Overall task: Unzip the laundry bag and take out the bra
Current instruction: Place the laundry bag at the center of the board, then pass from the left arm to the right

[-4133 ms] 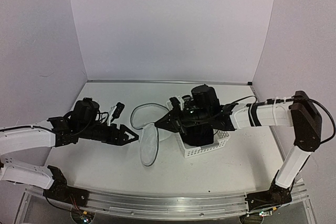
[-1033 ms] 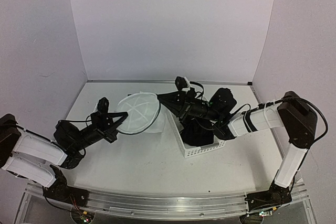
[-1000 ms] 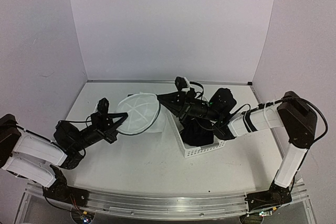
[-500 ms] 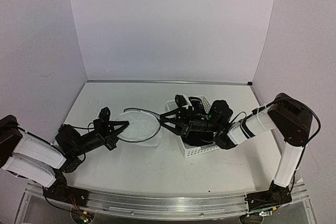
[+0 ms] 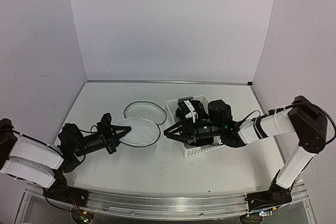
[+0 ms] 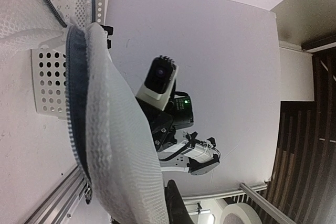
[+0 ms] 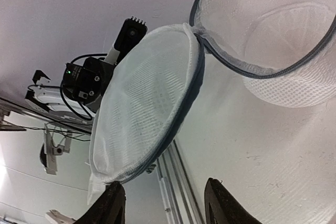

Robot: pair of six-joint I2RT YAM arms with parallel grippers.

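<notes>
The laundry bag (image 5: 140,129), white mesh with dark rims, is held up by my left gripper left of centre, its zip open. One round face (image 7: 144,114) stands free of the open ring of the body (image 7: 262,35). My left gripper (image 5: 124,131) is shut on the near-left edge of that face; the mesh (image 6: 113,145) presses against the one finger (image 6: 178,207) that shows. My right gripper (image 5: 169,129) hangs open just right of the bag, with nothing between its fingertips (image 7: 167,205). The bra cannot be made out; my right arm covers the inside of the basket.
A white perforated plastic basket (image 5: 202,150) stands right of the bag, under my right wrist, and shows again in the left wrist view (image 6: 47,82). The metal rail (image 5: 157,203) runs along the near table edge. Walls close the back and both sides.
The bag, held up between both grippers a second ago, is now held up by the left one alone. My right gripper has let go, opened and drawn back toward the basket. My left arm is higher than a few seconds ago.
</notes>
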